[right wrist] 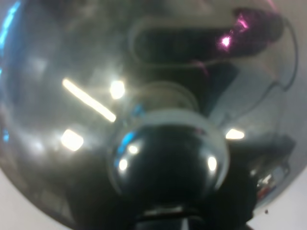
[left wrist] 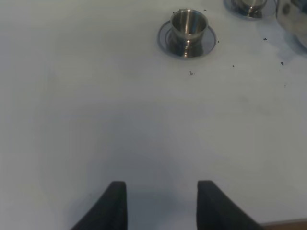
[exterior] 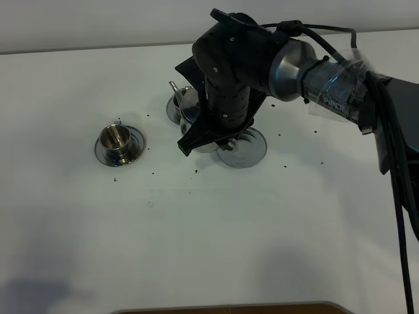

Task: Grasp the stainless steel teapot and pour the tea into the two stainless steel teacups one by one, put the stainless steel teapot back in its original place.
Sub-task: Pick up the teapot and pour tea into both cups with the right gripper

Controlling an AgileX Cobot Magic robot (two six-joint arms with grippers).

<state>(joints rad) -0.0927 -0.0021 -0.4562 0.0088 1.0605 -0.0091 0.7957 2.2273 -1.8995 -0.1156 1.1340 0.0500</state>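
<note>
White tabletop (exterior: 209,235), dotted with small dark specks (exterior: 196,172), fills the exterior view, with a brown strip (exterior: 222,307) at the bottom edge. Nearest, the left gripper (left wrist: 161,206) hangs over bare table, its two black fingers (left wrist: 115,206) standing apart with nothing between them.

Left of centre in the exterior view, a small shiny steel teacup (exterior: 116,139) stands upright on its round cup saucer (exterior: 139,147). At centre lies a wider flat steel saucer (exterior: 249,152), partly covered by the gripper above it.

The black right arm (exterior: 327,85) enters from the right edge. Its silver-collared wrist is bent steeply down and leftward, so the right gripper (exterior: 186,145) points at the table just left of that saucer. Its jaws are pressed together, apparently clamped on the squat stainless steel teapot (exterior: 191,104), though the contact itself is hidden. The teapot sits tight under the wrist, off the wider saucer, and its domed lid (right wrist: 86,96) and round knob (right wrist: 168,158) fill the right wrist view.

Farthest back, the thin spout (exterior: 174,87) points to the upper left above the rear saucer (exterior: 171,112) of the second steel teacup (left wrist: 249,5).
</note>
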